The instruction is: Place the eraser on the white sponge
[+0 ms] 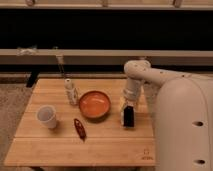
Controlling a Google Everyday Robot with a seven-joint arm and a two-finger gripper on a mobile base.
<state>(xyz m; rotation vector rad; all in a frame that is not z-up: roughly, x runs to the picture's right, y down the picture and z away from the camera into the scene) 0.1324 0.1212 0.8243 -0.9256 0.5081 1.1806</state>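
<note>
The black eraser (128, 116) stands right under my gripper (128, 111), at the right side of the wooden table (107, 145), just right of the orange bowl. The gripper points steeply down onto the eraser from the white arm (137, 75). A thin pale edge at the eraser's foot is the white sponge (128, 126); the rest of it is hidden by the eraser and the gripper. I cannot tell whether the eraser rests on it or is held just above it.
An orange bowl (94, 103) sits mid-table. A small white bottle (70, 91) stands to its left, a white cup (46, 116) at the left edge, and a dark red elongated object (79, 128) lies in front. The robot's white body (185, 130) fills the right.
</note>
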